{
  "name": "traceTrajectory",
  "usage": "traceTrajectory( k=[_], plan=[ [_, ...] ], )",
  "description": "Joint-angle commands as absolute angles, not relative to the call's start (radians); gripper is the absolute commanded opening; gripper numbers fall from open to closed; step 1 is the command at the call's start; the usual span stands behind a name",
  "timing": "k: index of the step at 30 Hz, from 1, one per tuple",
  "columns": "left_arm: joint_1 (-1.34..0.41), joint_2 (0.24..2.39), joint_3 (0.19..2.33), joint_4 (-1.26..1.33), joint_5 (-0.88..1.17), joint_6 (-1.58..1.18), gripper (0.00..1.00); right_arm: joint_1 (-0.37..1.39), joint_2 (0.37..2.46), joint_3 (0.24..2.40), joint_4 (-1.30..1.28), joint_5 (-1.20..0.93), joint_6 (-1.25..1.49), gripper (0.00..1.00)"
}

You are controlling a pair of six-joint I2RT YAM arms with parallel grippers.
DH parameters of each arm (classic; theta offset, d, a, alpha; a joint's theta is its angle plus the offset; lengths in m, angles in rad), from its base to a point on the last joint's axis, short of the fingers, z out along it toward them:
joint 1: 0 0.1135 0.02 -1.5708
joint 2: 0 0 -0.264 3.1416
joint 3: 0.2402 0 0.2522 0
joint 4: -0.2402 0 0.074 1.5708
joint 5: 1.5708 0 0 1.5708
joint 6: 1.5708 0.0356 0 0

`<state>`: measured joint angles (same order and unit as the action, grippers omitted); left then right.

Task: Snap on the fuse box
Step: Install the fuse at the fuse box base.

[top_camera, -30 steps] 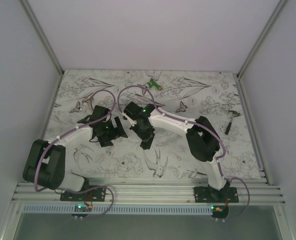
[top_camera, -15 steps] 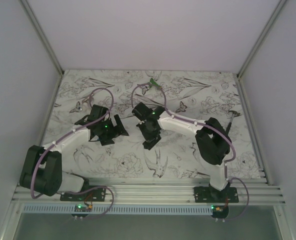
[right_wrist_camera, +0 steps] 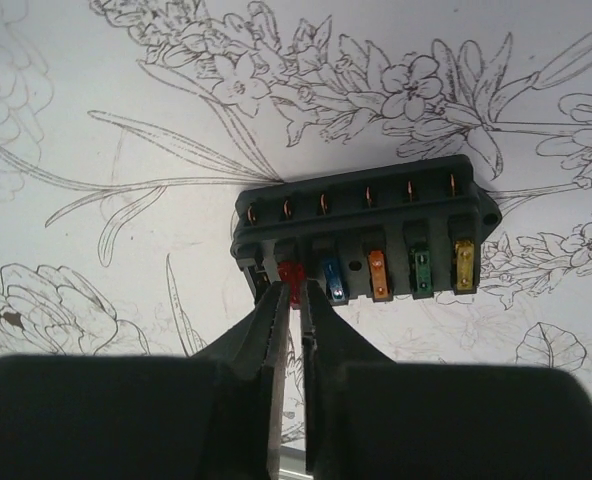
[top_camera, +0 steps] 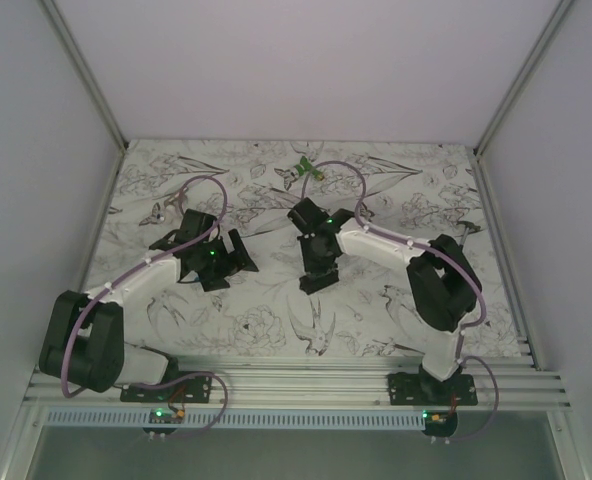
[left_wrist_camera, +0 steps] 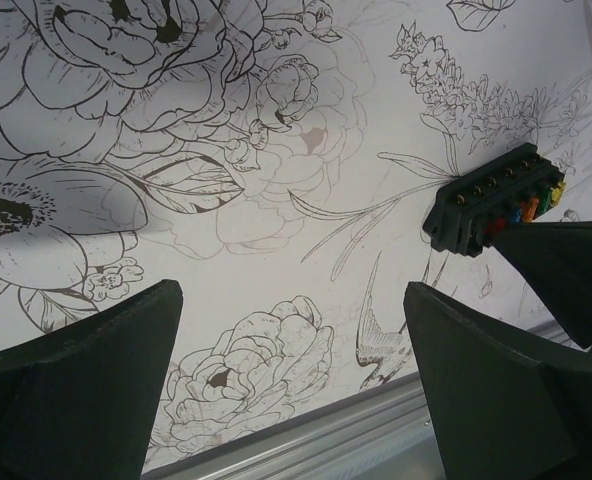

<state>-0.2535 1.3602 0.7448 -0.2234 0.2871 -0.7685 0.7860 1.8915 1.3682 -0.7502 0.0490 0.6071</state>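
Arms stretch forward, right gripper (nearly closed) tipped down at the fuse box, left gripper gaping.

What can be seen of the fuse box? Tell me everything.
The fuse box is a black plastic oblong lying flat on the flower-printed table. Six copper-tipped terminals run along one edge; red, blue, orange, green and yellow fuses sit beside them. The right gripper, nearly closed, meets it at the red fuse.
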Motion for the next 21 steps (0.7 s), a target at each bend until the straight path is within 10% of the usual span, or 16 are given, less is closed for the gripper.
traceTrajectory(
  k=[1, 21],
  plan=[
    [-0.25, 1.357, 0.738, -0.224, 0.305, -0.776, 0.97, 0.772, 1.904, 1.31, -0.756, 0.162, 0.625, 0.18],
    [-0.263, 1.429, 0.798, -0.248, 0.306, -0.79, 0.97, 0.751, 1.65, 1.142, -0.567, 0.187, 0.542, 0.3]
  ],
)
